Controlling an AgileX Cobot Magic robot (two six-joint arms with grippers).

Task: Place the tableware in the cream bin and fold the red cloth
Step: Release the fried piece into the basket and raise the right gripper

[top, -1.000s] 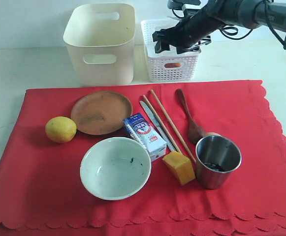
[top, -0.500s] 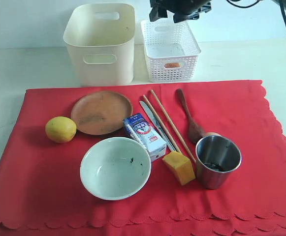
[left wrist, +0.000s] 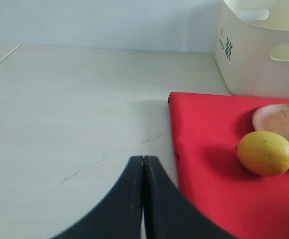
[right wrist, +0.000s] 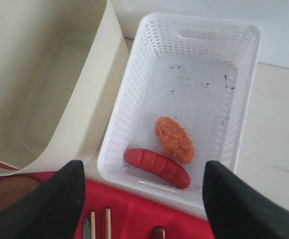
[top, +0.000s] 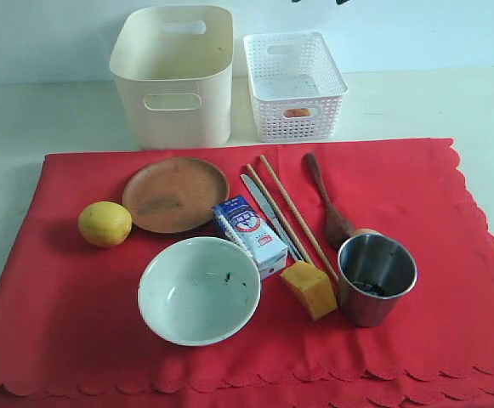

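Left gripper [left wrist: 143, 199] closed at the red cloth [left wrist: 209, 209] edge — right gripper [right wrist: 143, 189] spread wide above white basket [right wrist: 129, 84].

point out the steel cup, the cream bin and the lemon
steel cup [top: 371, 310], exterior view, front outer wall
cream bin [top: 174, 127], exterior view, front wall below the handle cut-out
lemon [top: 105, 223], exterior view, middle of its rind

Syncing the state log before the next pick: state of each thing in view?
cream bin: upright, looks empty
white basket: holds two food pieces
red cloth: spread flat, unfolded
bowl: upright, empty
steel cup: upright
plate: bare
milk carton: lying down
left pincer: shut, empty
right pincer: open, empty
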